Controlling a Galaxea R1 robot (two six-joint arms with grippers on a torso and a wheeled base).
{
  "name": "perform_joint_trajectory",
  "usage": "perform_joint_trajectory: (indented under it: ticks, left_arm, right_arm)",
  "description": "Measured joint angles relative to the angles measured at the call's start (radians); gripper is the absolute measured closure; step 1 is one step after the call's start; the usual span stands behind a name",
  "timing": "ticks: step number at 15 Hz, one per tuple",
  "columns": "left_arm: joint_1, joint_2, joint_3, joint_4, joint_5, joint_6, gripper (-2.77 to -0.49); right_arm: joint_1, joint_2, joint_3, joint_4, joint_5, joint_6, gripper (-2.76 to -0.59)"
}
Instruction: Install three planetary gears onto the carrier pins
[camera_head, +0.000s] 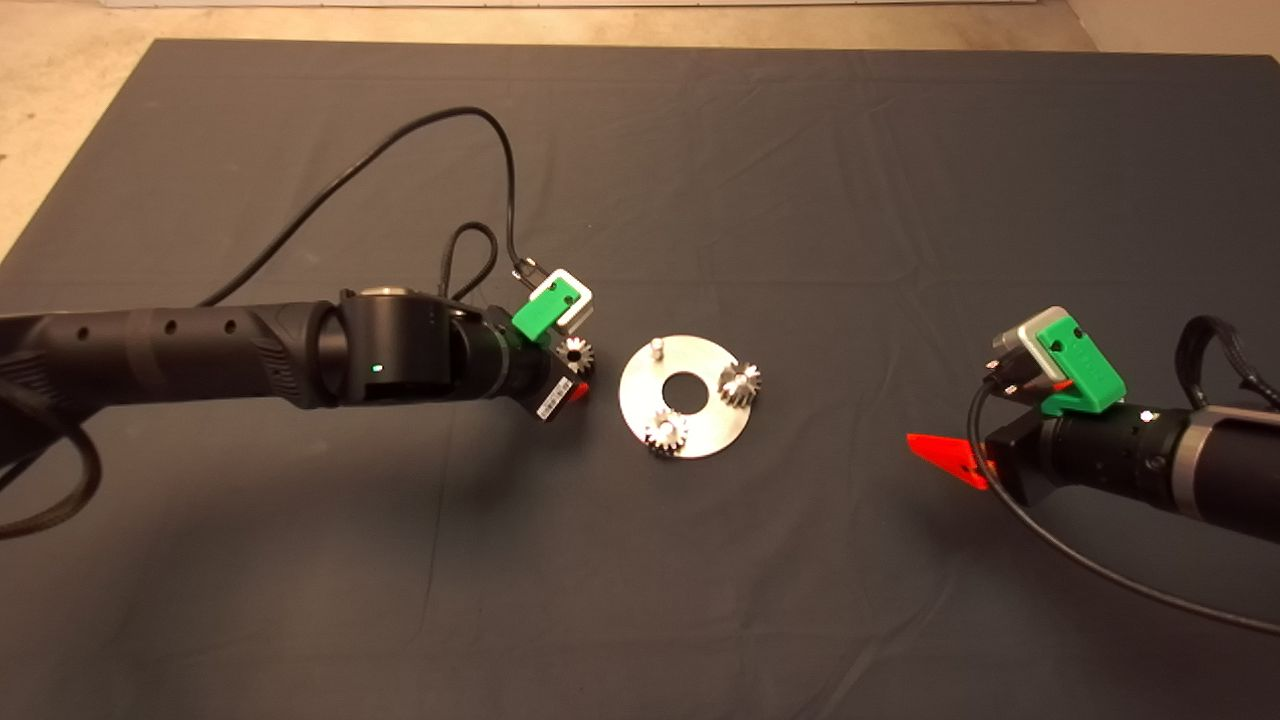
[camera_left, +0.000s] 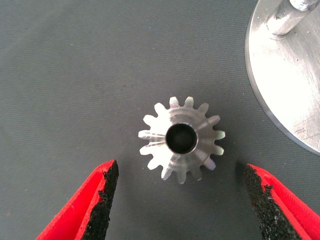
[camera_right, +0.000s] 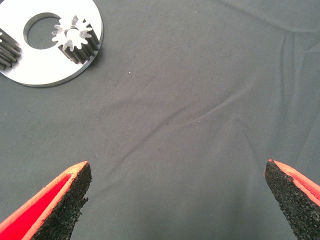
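A loose planetary gear (camera_head: 576, 354) (camera_left: 181, 138) lies flat on the mat just left of the silver disc (camera_head: 700, 425) (camera_left: 287, 85). My left gripper (camera_head: 573, 368) (camera_left: 181, 170) is open over it, one red finger on each side and neither touching. Two more gears (camera_head: 740, 383) (camera_head: 665, 432) sit on carrier pins. A third pin (camera_head: 657, 348) (camera_left: 287, 17) stands bare on the disc's far-left side. My right gripper (camera_head: 938, 452) (camera_right: 177, 166) hovers open over bare mat to the right of the disc (camera_right: 45, 67). A mounted gear (camera_right: 75, 36) shows in its wrist view.
The dark mat (camera_head: 800, 200) spreads wide around the disc, with light floor (camera_head: 60, 80) beyond its far and left edges. A black cable (camera_head: 400, 150) loops above the left arm. Another cable (camera_head: 1100, 570) trails from the right wrist.
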Motion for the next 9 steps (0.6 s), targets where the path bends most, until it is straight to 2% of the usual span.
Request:
perform_joint_trajectory:
  ticks: [6, 9]
  left_arm:
    - [0.000, 0.013, -0.023, -0.006, -0.001, 0.010, -1.75]
    - [0.000, 0.023, -0.036, -0.007, -0.002, 0.016, -1.75]
  right_arm:
    - [0.000, 0.001, 0.000, 0.000, 0.000, 0.000, -2.60]
    - [0.011, 0.001, 0.000, 0.000, -0.002, 0.000, -2.60]
